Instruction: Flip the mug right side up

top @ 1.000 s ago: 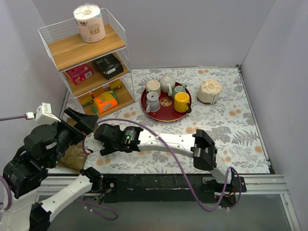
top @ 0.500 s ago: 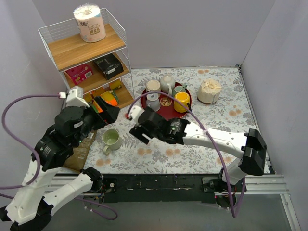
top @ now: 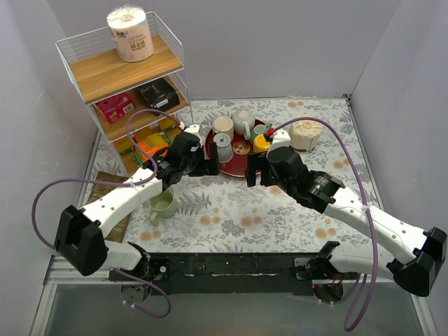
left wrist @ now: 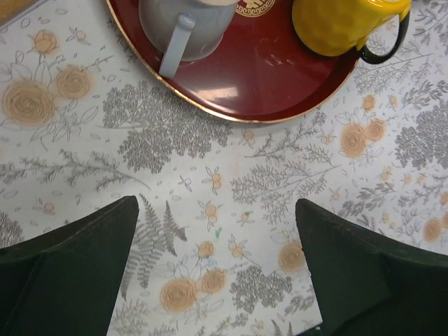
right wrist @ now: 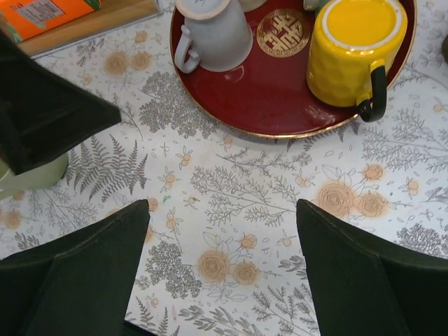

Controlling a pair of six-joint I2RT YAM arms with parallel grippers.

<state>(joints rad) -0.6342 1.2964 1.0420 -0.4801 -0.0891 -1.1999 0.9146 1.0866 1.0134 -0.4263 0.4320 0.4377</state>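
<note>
A pale green mug (top: 162, 204) stands upright on the floral cloth at the left, its opening facing up. Only its edge shows in the right wrist view (right wrist: 31, 178), behind the left gripper's dark body. My left gripper (top: 203, 166) is open and empty over the cloth just in front of the red tray (top: 241, 170), up and right of the mug. In its own view (left wrist: 215, 210) only cloth lies between the fingers. My right gripper (top: 255, 170) is open and empty in front of the tray; its own view (right wrist: 222, 210) shows bare cloth.
The red tray (right wrist: 280, 105) holds a grey mug (right wrist: 213, 31), a yellow mug (right wrist: 350, 49), a beige mug (top: 222, 126) and a teapot (top: 243, 120). A wire shelf (top: 126, 91) stands back left. A wrapped bundle (top: 305, 131) sits back right.
Both arms have swung away from the front left toward the tray. The green mug, hidden a second ago, stands free and upright and has not moved since half a second ago.
</note>
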